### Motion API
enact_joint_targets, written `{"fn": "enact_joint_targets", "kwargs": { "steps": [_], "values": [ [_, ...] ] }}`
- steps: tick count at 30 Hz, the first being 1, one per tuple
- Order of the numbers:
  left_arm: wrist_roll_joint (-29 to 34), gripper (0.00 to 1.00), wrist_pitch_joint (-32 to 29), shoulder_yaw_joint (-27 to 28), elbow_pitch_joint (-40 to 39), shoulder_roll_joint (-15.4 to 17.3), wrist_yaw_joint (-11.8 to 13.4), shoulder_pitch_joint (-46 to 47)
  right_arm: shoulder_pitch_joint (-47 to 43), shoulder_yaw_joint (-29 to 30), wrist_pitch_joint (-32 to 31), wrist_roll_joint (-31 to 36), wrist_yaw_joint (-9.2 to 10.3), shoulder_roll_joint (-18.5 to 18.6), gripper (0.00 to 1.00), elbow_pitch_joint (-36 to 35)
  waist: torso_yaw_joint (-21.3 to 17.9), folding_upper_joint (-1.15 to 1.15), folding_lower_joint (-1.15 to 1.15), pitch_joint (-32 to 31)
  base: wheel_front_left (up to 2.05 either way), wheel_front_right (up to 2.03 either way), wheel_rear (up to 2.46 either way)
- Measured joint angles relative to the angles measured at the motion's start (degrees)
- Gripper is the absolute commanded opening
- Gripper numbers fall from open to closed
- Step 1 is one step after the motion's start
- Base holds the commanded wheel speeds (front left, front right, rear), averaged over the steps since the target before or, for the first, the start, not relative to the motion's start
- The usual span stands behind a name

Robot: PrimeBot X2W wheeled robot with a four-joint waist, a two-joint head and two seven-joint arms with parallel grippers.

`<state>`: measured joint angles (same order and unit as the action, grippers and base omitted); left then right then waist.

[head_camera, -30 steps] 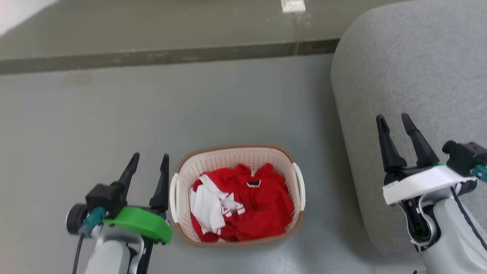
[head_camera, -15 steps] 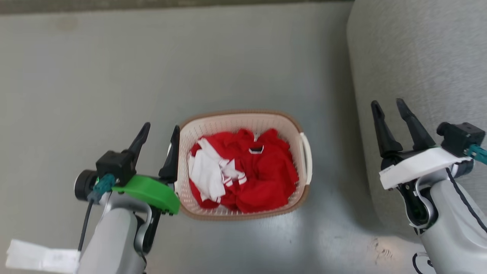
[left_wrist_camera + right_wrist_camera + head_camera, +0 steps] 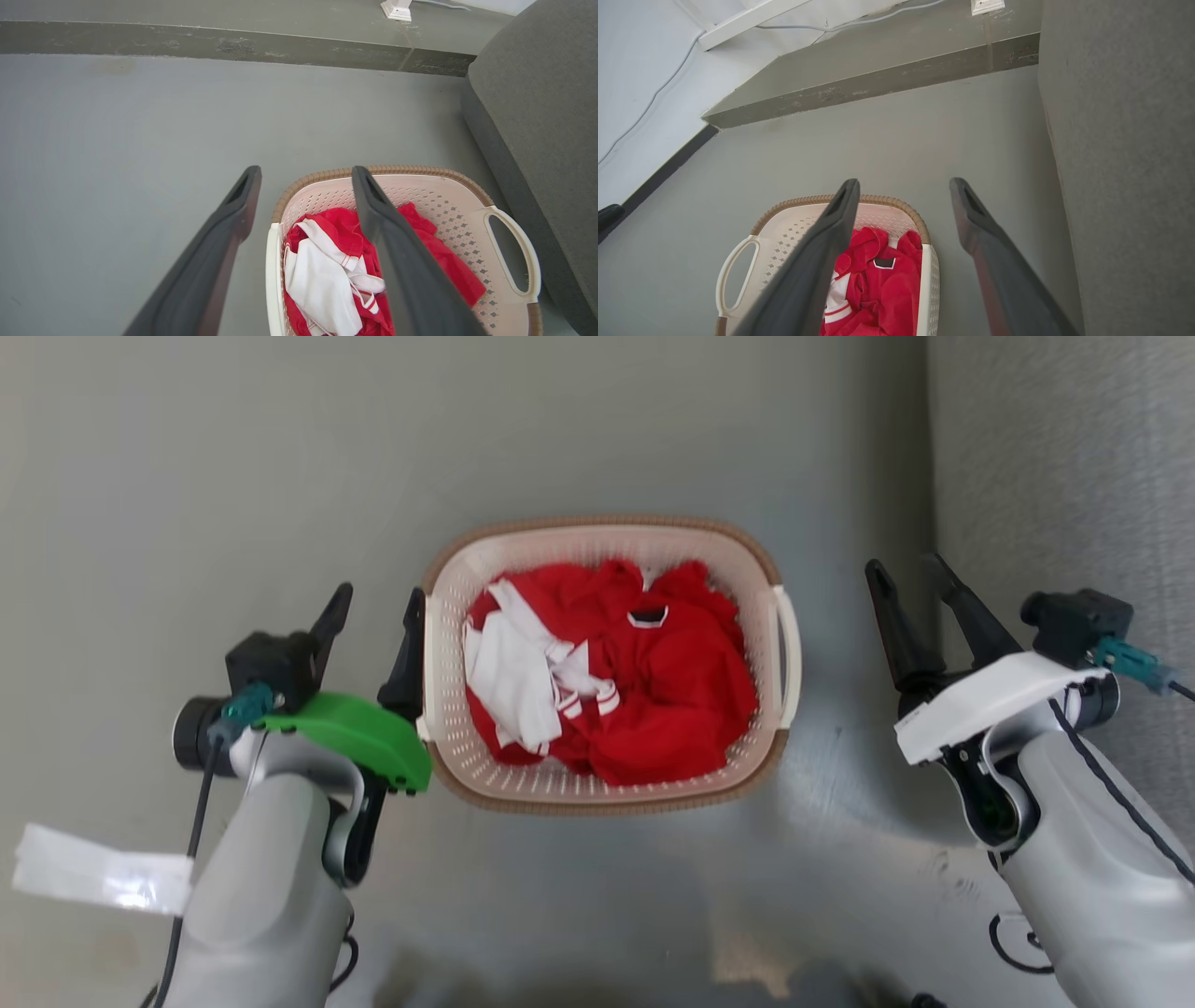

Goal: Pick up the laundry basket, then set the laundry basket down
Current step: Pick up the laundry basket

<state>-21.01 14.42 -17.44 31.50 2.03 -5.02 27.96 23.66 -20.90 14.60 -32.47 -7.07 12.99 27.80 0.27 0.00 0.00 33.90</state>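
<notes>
Laundry basket point(image 3: 597, 523) upright on the grey floor point(image 3: 187, 476), between the two pairs of fingers, with red and white clothes point(image 3: 653, 691) heaped inside.

Left fingers point(image 3: 408, 653) spread open, gripping nothing. Inner finger right beside the basket's left handle point(image 3: 422, 644); impossible to tell whether touching or just clear. Outer finger out over bare floor, away from the basket. In the left wrist view, fingers point(image 3: 387, 242) parted, with the near rim of the basket point(image 3: 420, 170) showing in the gap between them.

Right fingers point(image 3: 892, 635) also open and empty, well apart from the right handle point(image 3: 792, 644), with a strip of floor between. Grey upholstered furniture point(image 3: 1074, 476) just beyond the outer right finger. In the right wrist view, fingers point(image 3: 826, 242) apart, the basket point(image 3: 794, 228) below and beyond the inner one.
</notes>
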Motion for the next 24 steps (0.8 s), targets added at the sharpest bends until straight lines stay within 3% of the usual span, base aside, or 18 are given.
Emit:
{"fn": "enact_joint_targets", "kwargs": {
  "steps": [24],
  "values": [
    [-10.1,1.0,-4.2,-2.9,17.1,-0.7,0.6,16.1,14.9,-11.8,-3.9,-3.4,0.0,0.0,1.0,12.7,-0.3,0.0,0.01,16.9,0.0,0.0,0.0]
  ]
}}
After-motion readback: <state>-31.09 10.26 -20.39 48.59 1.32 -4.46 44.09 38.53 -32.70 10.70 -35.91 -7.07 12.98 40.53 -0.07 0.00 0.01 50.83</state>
